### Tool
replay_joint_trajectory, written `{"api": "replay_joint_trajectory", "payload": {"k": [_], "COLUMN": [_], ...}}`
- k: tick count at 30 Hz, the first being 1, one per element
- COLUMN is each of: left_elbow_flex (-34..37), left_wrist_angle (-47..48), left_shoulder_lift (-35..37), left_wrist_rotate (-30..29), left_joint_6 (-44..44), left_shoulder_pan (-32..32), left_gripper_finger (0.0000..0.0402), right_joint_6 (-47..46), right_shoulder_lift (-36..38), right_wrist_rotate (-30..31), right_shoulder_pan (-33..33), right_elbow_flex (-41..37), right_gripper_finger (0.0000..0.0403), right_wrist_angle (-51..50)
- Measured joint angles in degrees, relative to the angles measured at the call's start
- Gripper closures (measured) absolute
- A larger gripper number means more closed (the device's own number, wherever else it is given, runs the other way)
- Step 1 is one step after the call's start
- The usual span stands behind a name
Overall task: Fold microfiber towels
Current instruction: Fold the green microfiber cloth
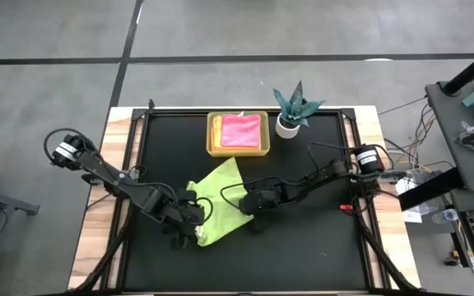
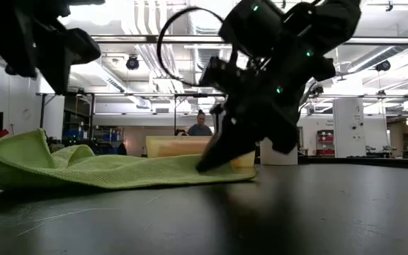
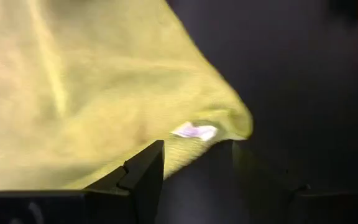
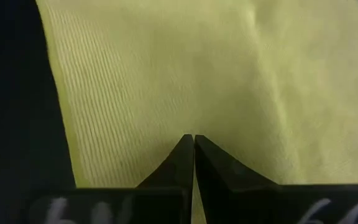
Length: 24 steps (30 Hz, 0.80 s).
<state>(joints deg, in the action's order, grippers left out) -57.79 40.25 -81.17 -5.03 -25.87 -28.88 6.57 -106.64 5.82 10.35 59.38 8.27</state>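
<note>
A lime green microfiber towel (image 1: 218, 197) lies on the black mat, its near end humped up (image 2: 20, 152). My left gripper (image 3: 194, 149) hovers open just above the towel's near corner, which carries a small white label (image 3: 194, 130). Its fingers stand clear of the cloth. My right gripper (image 4: 193, 138) is shut, and its tips are down on the towel near its right edge (image 2: 205, 167). A pink towel (image 1: 241, 130) lies in the yellow tray (image 1: 213, 136) at the far side. My right gripper has its shut fingertips (image 4: 185, 149) set on the towel's upper face (image 4: 166, 118), near the cloth's right edge. The fingers slant down from the table's right side. The towel lies flat on the mat under them.
A small teal plant in a white pot (image 1: 290, 111) stands right of the tray at the far edge. Bare black mat (image 1: 319, 247) stretches along the near right side. A person shows far off in the room behind the table (image 2: 200, 126).
</note>
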Motion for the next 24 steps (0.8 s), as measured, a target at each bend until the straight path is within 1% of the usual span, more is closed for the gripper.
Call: {"api": "replay_joint_trajectory", "payload": {"k": [2,7,11,14,16,19,22,24], "left_elbow_flex": [0.2,1.0,4.4,8.2,10.7,14.1,16.9,17.7], "left_wrist_angle": [0.9,2.3,-1.6,-8.8,-13.6,-23.4,-33.2,-39.1], "left_shoulder_lift": [0.5,0.6,0.4,0.1,-0.1,-0.9,-2.1,-3.2], "left_wrist_rotate": [-3.5,-15.2,-20.7,-23.4,-25.1,-27.1,-27.6,-28.4], "left_joint_6": [1.1,2.2,2.6,2.6,2.7,4.2,6.4,7.5], "left_shoulder_pan": [0.0,0.3,1.6,2.9,3.5,4.6,5.4,5.8], "left_gripper_finger": [0.0227,0.0227,0.0227,0.0227,0.0227,0.0227,0.0227,0.0227], "right_joint_6": [-0.3,-2.5,-6.1,-8.8,-10.1,-11.6,-12.0,-11.9], "right_shoulder_lift": [-0.5,0.0,0.7,0.8,1.0,2.5,4.8,6.9], "right_wrist_rotate": [0.0,-0.6,-7.2,-11.7,-12.7,-12.4,-11.5,-8.9], "right_shoulder_pan": [0.0,0.2,0.8,2.3,3.8,5.5,6.3,6.4], "right_elbow_flex": [1.2,3.5,4.8,5.2,5.4,5.2,4.9,4.8], "right_gripper_finger": [0.0394,0.0394,0.0394,0.0394,0.0394,0.0394,0.0394,0.0394], "right_wrist_angle": [-4.0,-14.2,-22.2,-26.4,-28.3,-29.0,-30.2,-30.1]}}
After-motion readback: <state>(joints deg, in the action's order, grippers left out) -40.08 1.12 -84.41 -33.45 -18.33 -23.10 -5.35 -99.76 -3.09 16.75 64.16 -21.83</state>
